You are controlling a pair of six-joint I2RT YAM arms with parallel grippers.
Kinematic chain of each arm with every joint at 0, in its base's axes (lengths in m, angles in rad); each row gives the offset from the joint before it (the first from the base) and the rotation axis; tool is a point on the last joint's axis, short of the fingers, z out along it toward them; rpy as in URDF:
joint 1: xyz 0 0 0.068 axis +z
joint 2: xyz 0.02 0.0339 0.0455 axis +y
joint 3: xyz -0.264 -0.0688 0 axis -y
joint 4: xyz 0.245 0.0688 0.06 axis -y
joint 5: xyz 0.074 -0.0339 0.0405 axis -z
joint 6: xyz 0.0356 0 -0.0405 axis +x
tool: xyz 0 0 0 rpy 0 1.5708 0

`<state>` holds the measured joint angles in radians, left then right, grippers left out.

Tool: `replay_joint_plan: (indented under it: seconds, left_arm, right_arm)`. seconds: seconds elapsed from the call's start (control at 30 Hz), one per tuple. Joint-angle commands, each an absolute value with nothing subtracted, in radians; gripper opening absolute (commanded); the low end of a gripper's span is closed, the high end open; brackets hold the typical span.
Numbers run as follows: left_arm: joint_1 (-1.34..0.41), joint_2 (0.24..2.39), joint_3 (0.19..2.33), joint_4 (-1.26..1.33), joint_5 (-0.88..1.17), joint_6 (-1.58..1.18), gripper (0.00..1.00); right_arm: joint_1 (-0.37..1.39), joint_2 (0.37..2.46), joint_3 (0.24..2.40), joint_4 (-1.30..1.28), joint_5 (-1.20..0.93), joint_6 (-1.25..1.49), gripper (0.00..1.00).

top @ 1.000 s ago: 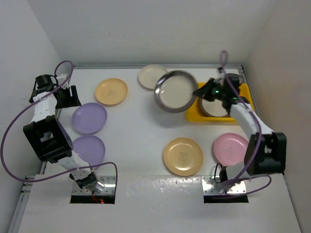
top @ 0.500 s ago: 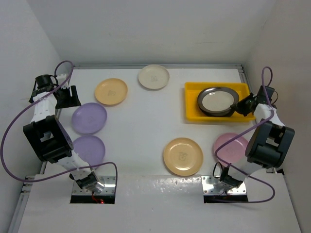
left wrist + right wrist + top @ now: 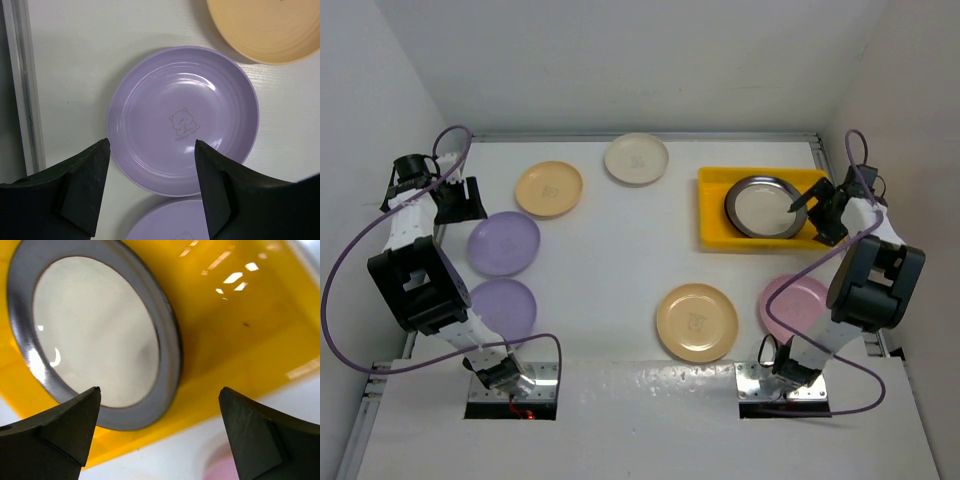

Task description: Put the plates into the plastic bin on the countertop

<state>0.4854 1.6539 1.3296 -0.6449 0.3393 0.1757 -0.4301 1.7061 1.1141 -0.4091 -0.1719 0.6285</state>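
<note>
Plates: the steel plate (image 3: 766,206) now lies flat in the yellow bin (image 3: 712,228), upper right of the top view. A second ago it hung tilted over the bin's left edge. Half a second ago it was down, with my right gripper (image 3: 159,400) closed at its right rim. That gripper has since let go: jaws spread wide, nothing between them, the plate's rim just beyond the tips.

Judgement: this plate is delivered. Six are left on the table (image 3: 610,260): two peach, one cream, two lavender, one pink.

Pose: right arm reaches in from the bin's right side, wrist angled down. My left gripper (image 3: 152,150) hangs partly open and empty over a lavender plate (image 3: 182,120), far left.
</note>
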Motion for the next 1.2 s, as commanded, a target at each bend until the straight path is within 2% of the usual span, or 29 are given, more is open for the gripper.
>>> replay_joint_plan:
  seconds: [0.0, 0.03, 0.1, 0.13, 0.17, 0.2, 0.23, 0.27, 0.3, 0.33, 0.37, 0.4, 0.43, 0.47, 0.6, 0.73, 0.77, 0.87, 0.93, 0.97, 1.03, 1.07, 1.17]
  left_arm:
    - [0.477, 1.66, 1.345, -0.637, 0.342, 0.184, 0.71]
    - [0.477, 1.66, 1.345, -0.637, 0.351, 0.193, 0.71]
    - [0.468, 1.671, 1.358, -0.637, 0.351, 0.193, 0.71]
    - [0.468, 1.681, 1.37, -0.637, 0.365, 0.193, 0.71]
    - [0.468, 1.681, 1.37, -0.637, 0.365, 0.193, 0.71]
    - [0.468, 1.69, 1.37, -0.637, 0.379, 0.193, 0.71]
    - [0.468, 1.703, 1.38, -0.637, 0.394, 0.193, 0.71]
    - [0.456, 1.703, 1.381, -0.637, 0.394, 0.193, 0.71]
    - [0.456, 1.703, 1.393, -0.637, 0.394, 0.193, 0.71]
    - [0.443, 1.712, 1.393, -0.637, 0.394, 0.193, 0.71]
    - [0.43, 1.712, 1.393, -0.637, 0.394, 0.202, 0.71]
    - [0.43, 1.712, 1.393, -0.637, 0.394, 0.218, 0.71]
    - [0.413, 1.712, 1.393, -0.637, 0.384, 0.218, 0.71]
    - [0.399, 1.712, 1.393, -0.637, 0.383, 0.231, 0.72]
    - [0.388, 1.703, 1.393, -0.637, 0.374, 0.244, 0.72]
    - [0.379, 1.692, 1.393, -0.646, 0.374, 0.244, 0.72]
    - [0.379, 1.692, 1.393, -0.646, 0.374, 0.255, 0.72]
    - [0.379, 1.683, 1.393, -0.655, 0.374, 0.264, 0.72]
    - [0.379, 1.683, 1.393, -0.664, 0.374, 0.264, 0.73]
    - [0.39, 1.683, 1.393, -0.664, 0.385, 0.264, 0.73]
    - [0.39, 1.683, 1.393, -0.664, 0.385, 0.264, 0.73]
    - [0.39, 1.683, 1.393, -0.664, 0.385, 0.264, 0.73]
    - [0.39, 1.683, 1.393, -0.673, 0.394, 0.273, 0.75]
  right_arm:
    - [-0.446, 1.563, 1.128, -0.6, 0.113, 0.612, 1.0]
    - [-0.462, 1.505, 1.071, -0.636, 0.22, 0.665, 1.0]
    - [-0.541, 1.398, 0.99, -0.64, 0.257, 0.748, 1.0]
    - [-0.566, 1.265, 0.839, -0.634, 0.276, 0.837, 1.0]
    - [-0.586, 1.22, 0.786, -0.621, 0.281, 0.865, 1.0]
    - [-0.657, 1.177, 0.735, -0.605, 0.279, 0.886, 0.95]
    - [-0.684, 1.06, 0.592, -0.598, 0.269, 0.935, 0.73]
    - [-0.734, 1.024, 0.554, -0.6, 0.259, 0.951, 0.61]
    - [-0.761, 0.996, 0.495, -0.603, 0.255, 0.966, 0.54]
    - [-0.808, 0.904, 0.447, -0.603, 0.246, 0.977, 0.52]
    - [-0.836, 0.882, 0.419, -0.636, 0.261, 0.98, 0.57]
    - [-0.848, 0.841, 0.413, -0.653, 0.281, 0.977, 0.67]
    - [-0.854, 0.812, 0.4, -0.672, 0.364, 0.977, 0.84]
    - [-0.856, 0.787, 0.391, -0.704, 0.383, 0.986, 0.88]
    - [-0.854, 0.776, 0.328, -0.703, 0.382, 0.968, 0.88]
    - [-0.854, 0.817, 0.272, -0.592, 0.296, 0.971, 0.71]
    - [-0.854, 0.839, 0.267, -0.586, 0.278, 0.992, 0.62]
    - [-0.856, 0.893, 0.247, -0.589, 0.272, 1.026, 0.54]
    - [-0.868, 0.894, 0.232, -0.597, 0.262, 1.035, 0.45]
    - [-0.867, 0.865, 0.218, -0.598, 0.273, 1.045, 0.27]
    - [-0.867, 0.832, 0.215, -0.624, 0.296, 1.055, 0.07]
    - [-0.867, 0.813, 0.215, -0.635, 0.31, 1.06, 0.0]
    - [-0.868, 0.672, 0.242, -0.722, 0.33, 1.173, 0.0]
